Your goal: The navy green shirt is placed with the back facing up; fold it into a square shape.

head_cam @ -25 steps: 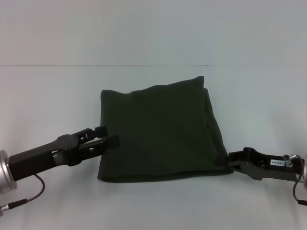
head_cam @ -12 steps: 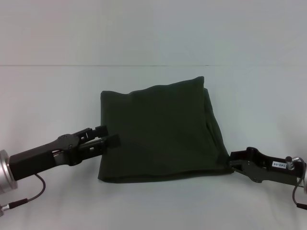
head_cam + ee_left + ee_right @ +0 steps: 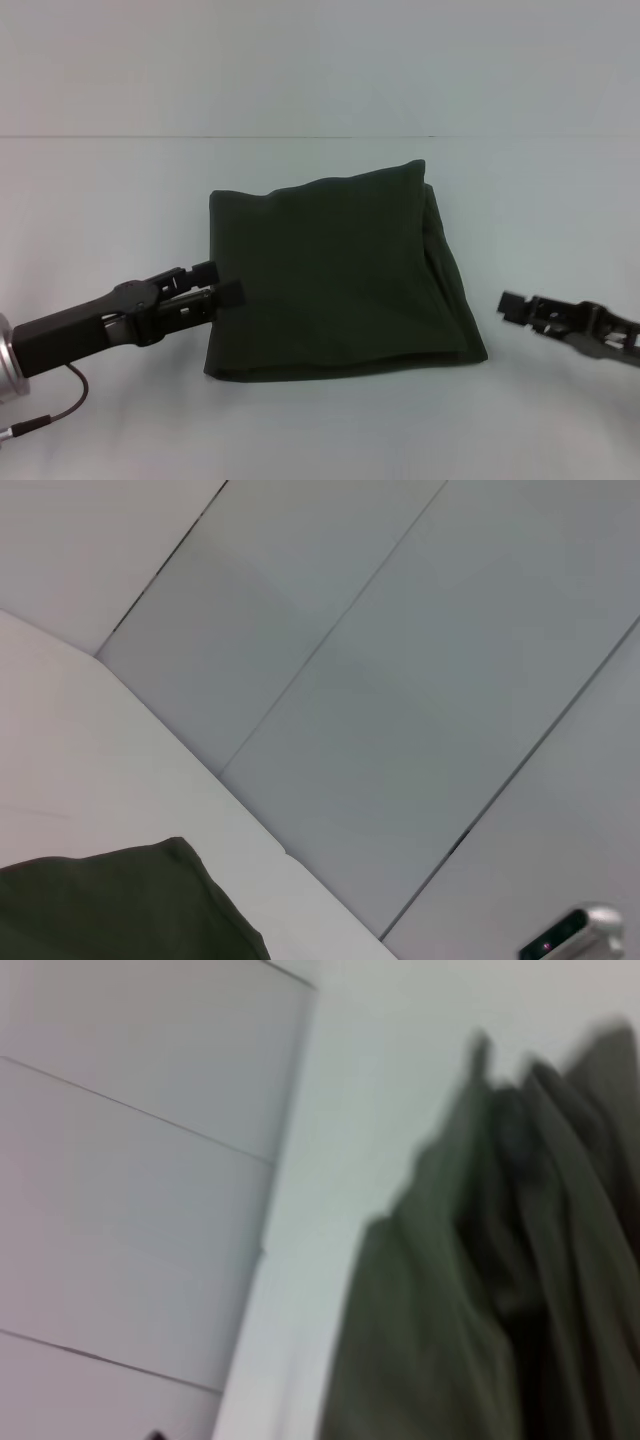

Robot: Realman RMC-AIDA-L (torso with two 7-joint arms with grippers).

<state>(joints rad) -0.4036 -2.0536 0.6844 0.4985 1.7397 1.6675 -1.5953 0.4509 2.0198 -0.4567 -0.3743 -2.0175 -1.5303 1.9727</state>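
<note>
The navy green shirt point(image 3: 335, 270) lies folded into a rough square in the middle of the white table, plain side up, its right edge showing stacked layers. My left gripper point(image 3: 222, 282) rests at the shirt's left edge, open, with no cloth between its fingers. My right gripper point(image 3: 510, 305) hovers nearly closed a short way right of the shirt's near right corner, apart from the cloth. The left wrist view catches one corner of the shirt point(image 3: 120, 900). Layered folds of the shirt point(image 3: 480, 1260) show in the right part of the right wrist view.
The white table point(image 3: 100, 190) stretches around the shirt on all sides and meets a pale wall point(image 3: 320, 60) behind. A black cable point(image 3: 70, 400) hangs below my left arm at the near left.
My right gripper has pulled back to the right, away from the shirt's near right corner, which now lies flat on the table. The left gripper has barely moved.
</note>
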